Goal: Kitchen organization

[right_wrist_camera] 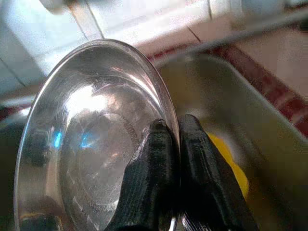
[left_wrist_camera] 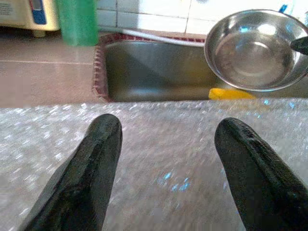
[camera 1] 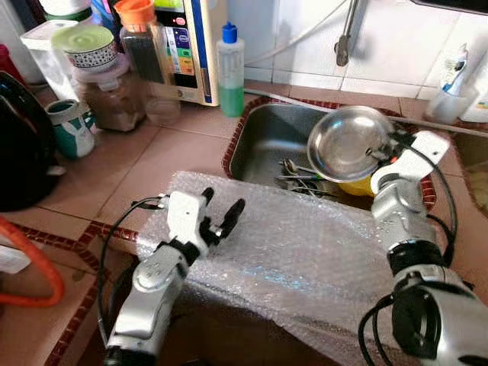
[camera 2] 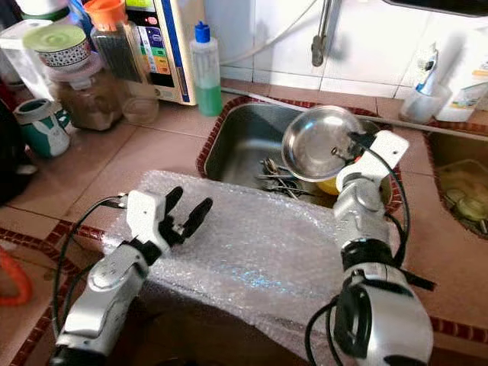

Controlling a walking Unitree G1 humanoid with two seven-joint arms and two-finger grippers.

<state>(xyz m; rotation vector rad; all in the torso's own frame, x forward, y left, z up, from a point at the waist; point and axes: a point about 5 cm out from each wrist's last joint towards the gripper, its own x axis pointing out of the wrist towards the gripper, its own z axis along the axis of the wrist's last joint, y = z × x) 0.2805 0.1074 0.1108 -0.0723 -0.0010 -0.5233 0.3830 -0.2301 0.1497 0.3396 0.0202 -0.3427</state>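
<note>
Right wrist view, item one: steel bowl (right_wrist_camera: 91, 139), pinched at its rim by the right hand (right_wrist_camera: 174, 127), one black finger inside the wall and one outside, pressed nearly together on the thin metal. The bowl hangs tilted over the sink (camera 1: 263, 141), above its right half, open face turned toward the robot.

Item two: yellow object (camera 1: 357, 185), in the sink directly beneath the bowl; what it is cannot be told.

Item three: cutlery (camera 1: 301, 177), lying loose on the sink floor, near the front wall.

Item four: bubble wrap sheet (camera 1: 305, 252), spread on the worktop (camera 1: 152, 156) in front of the sink, its far edge overlapping the sink's front rim.

Item five: left hand (camera 1: 221, 213), fingers spread wide with nothing between them, hovering over the sheet's left part, just in front of the sink's left corner.

Item six: green bottle (camera 1: 230, 72) with blue cap, standing behind the sink's left corner. Jars (camera 1: 107, 84) and a mug (camera 1: 70, 126) stand well to the left of the sink.

Handling notes, by judgement: the bowl looks light, rigid and thin-walled, not fragile but prone to denting and ringing if dropped. Polished steel is slippery, more so if wet, and a single rim pinch lets the bowl swing about the fingers. The rim is the only sensible hold for narrow fingers; a deeper bite over the wall would steady it.
</note>
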